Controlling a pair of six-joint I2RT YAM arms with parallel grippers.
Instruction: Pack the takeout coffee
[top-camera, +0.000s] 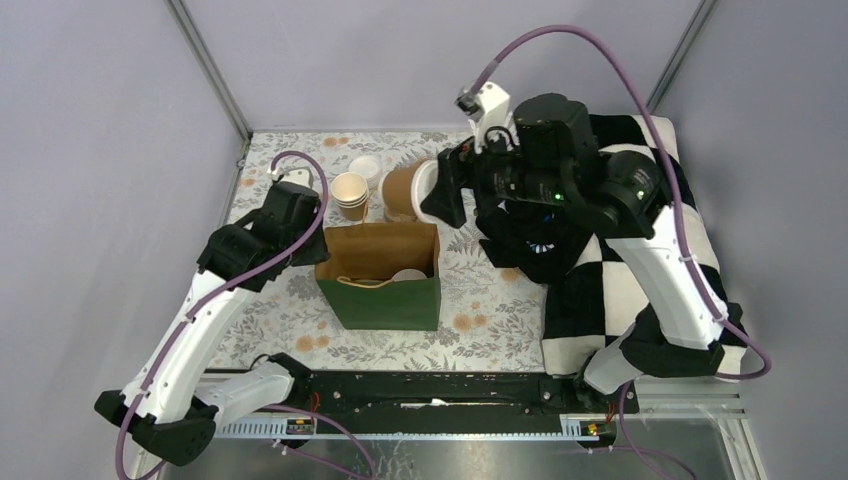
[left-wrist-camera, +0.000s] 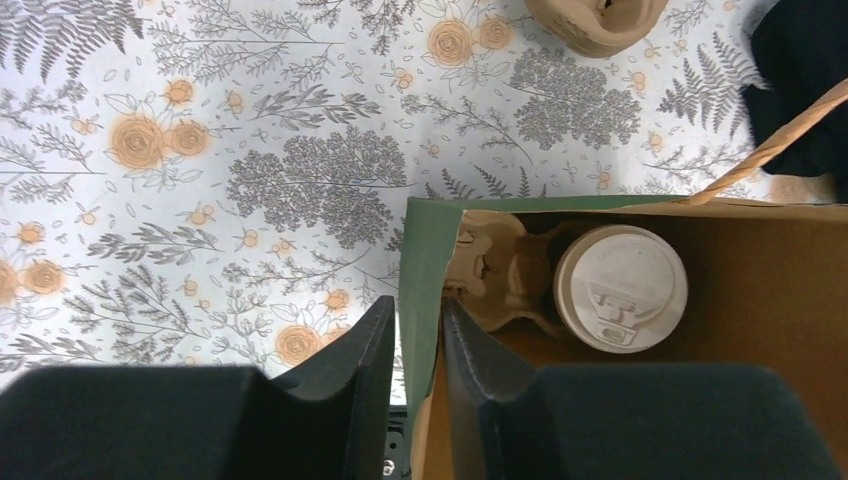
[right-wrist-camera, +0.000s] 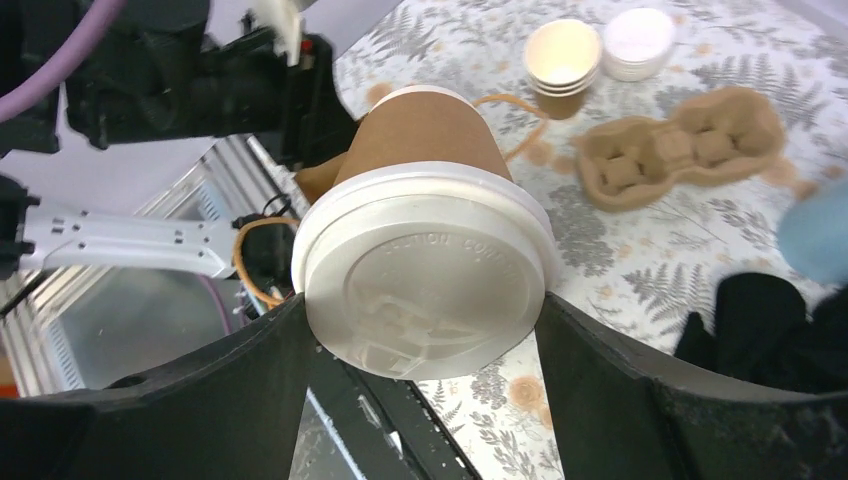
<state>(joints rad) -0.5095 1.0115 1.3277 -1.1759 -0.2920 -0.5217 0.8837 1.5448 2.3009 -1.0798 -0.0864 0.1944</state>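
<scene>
Right gripper (right-wrist-camera: 425, 330): spread wide and closed on the held coffee cup (right-wrist-camera: 420, 130), with one finger on each side of its white lid (right-wrist-camera: 425, 285).
Held coffee cup: a tan kraft cup with its lid on. It is tipped over so the lid faces the wrist camera. In the top view it hangs just past the bag's far rim, beside the stack of open cups.
Left gripper (left-wrist-camera: 417, 320): the jaws are narrow, with one finger outside and one inside the bag's left wall. I cannot tell whether they pinch the paper.
Paper bag (top-camera: 385, 305): green outside and brown inside. It stands open and upright in the middle of the table, with a twisted paper handle (left-wrist-camera: 780, 145) at its rim.
Bagged coffee cup (left-wrist-camera: 620, 287): a lidded cup standing upright inside the bag, seated in one pocket of a carrier.
Carrier in the bag (left-wrist-camera: 495, 270): brown moulded pulp. The pocket nearest the left wall is unfilled.
Spare carrier (right-wrist-camera: 680, 140): this one lies flat on the tablecloth, beyond the held cup.
Stack of open cups (right-wrist-camera: 560, 55): kraft cups, pale inside, nested and upright at the far side of the table.
Stack of lids (right-wrist-camera: 638, 40): white lids, just beside the open cups.
Tablecloth (left-wrist-camera: 200, 150): a white cloth printed with grey ferns and orange flowers.
Checkered cloth (top-camera: 640, 280): a black and white cloth on the right side of the table, under the right arm.
Black cloth (right-wrist-camera: 760, 320): bunched up, near the right gripper.
</scene>
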